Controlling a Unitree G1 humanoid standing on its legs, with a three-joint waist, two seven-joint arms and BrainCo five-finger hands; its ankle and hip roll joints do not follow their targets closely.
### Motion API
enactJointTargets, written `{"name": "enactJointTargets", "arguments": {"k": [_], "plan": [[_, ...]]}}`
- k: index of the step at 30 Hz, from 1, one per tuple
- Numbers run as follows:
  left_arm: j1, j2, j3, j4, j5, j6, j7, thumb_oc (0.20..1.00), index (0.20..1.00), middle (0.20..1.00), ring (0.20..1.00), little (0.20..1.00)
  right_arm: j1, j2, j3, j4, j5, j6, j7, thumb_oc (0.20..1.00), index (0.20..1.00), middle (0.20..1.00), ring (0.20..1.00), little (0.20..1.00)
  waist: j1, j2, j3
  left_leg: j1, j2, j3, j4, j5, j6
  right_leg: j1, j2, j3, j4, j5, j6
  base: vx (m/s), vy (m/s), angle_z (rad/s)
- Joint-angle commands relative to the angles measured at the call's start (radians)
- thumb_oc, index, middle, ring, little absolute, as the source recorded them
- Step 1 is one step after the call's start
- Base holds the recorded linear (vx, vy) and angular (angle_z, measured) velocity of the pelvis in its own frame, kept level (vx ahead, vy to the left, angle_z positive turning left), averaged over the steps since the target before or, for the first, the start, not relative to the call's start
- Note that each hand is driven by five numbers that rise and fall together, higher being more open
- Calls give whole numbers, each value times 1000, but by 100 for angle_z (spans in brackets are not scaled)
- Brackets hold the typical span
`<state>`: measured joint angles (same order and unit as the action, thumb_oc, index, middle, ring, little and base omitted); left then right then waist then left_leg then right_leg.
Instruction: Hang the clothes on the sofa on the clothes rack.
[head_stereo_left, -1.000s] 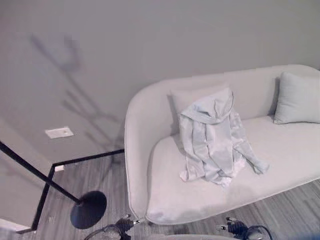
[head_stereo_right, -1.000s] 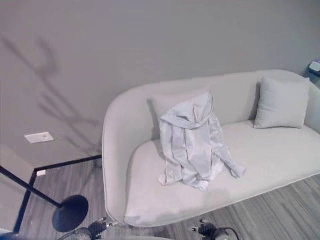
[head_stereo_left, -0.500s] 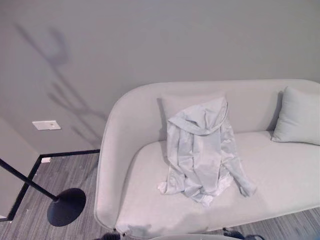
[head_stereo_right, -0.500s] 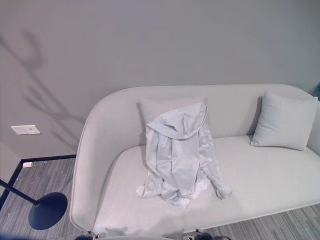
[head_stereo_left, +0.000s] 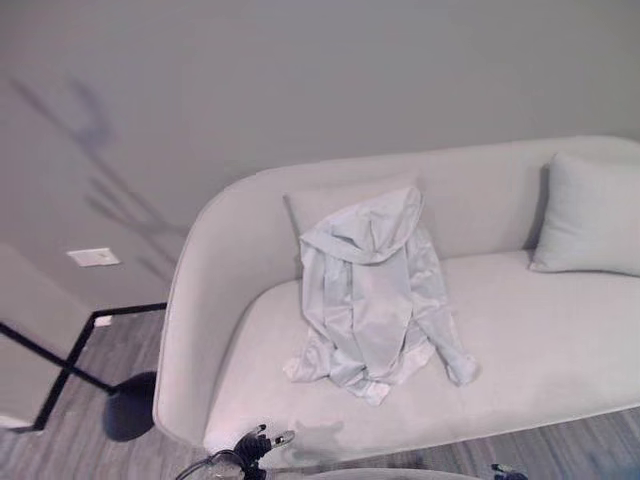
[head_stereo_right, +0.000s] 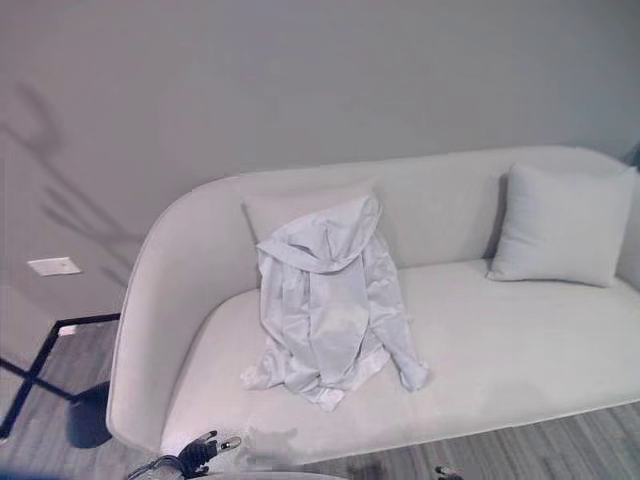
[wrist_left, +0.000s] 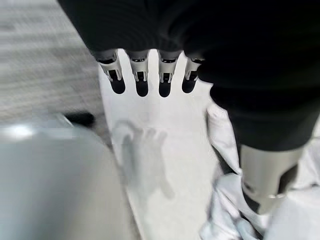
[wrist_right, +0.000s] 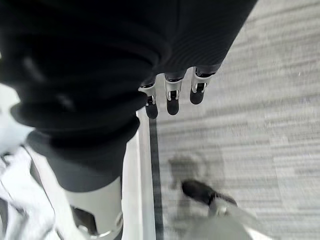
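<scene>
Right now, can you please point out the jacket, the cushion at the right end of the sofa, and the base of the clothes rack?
jacket (head_stereo_left: 370, 290), left eye view, middle of its back.
cushion (head_stereo_right: 560, 225), right eye view, centre of its front.
clothes rack (head_stereo_left: 128, 408), left eye view, round dark base on the floor.

Left hand (wrist_left: 150, 75), right hand (wrist_right: 172, 92): silver fingers, dark tips, black ribbed covers.

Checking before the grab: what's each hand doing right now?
Left hand: open, holding nothing, above the sofa seat.
Right hand: open, holding nothing.
</scene>
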<state>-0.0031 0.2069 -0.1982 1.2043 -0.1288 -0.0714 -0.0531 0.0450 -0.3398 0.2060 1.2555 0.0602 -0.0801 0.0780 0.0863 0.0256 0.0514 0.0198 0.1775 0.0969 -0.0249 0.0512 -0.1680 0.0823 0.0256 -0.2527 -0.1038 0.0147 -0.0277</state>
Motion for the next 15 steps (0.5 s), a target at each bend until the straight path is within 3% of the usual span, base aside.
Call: {"name": "enactJointTargets", "arguments": {"k": [1,4,8,12,13,15], "plan": [[-84,14,-26,43,10,-18,0,1000,1000,1000,1000,1000,-88,14,-18,49,17,-15,-10,1000,1000,1000,1000,1000,59,-9,18,-82,-79,-31,-62,10,102,18,-44,106,17,-2,60,52,-10,29],[-98,23,-34,62,12,-23,1,1000,1000,1000,1000,1000,-107,28,-5,23,29,-15,-10,1000,1000,1000,1000,1000,90,-15,45,-198,-106,13,-62,-7,98,53,-42,115,17,-3,57,114,39,-27],[-87,30,-13,90,22,-21,0,1000,1000,1000,1000,1000,-119,38,9,-5,27,-9,-6,1000,1000,1000,1000,1000,94,-6,11,-156,-98,21,-62,20,93,83,-45,125,17,7,55,247,162,-16],[-79,42,-8,106,28,-23,4,1000,1000,1000,1000,1000,-120,57,10,-27,28,-8,1,1000,1000,1000,1000,1000,94,-37,-10,-121,-116,29,-62,23,99,111,-75,128,17,26,55,227,175,-46],[-79,56,3,102,27,-23,9,1000,1000,1000,1000,1000,-125,68,19,-30,21,-6,4,1000,1000,1000,1000,1000,101,-63,-22,-102,-139,36,-62,13,104,136,-104,116,17,40,56,225,195,-21],[-83,64,17,90,24,-24,14,1000,1000,1000,1000,1000,-126,75,24,-31,17,-4,8,1000,1000,1000,1000,1000,101,-74,-30,-83,-153,40,-62,0,109,150,-123,105,17,54,57,239,229,-4]]}}
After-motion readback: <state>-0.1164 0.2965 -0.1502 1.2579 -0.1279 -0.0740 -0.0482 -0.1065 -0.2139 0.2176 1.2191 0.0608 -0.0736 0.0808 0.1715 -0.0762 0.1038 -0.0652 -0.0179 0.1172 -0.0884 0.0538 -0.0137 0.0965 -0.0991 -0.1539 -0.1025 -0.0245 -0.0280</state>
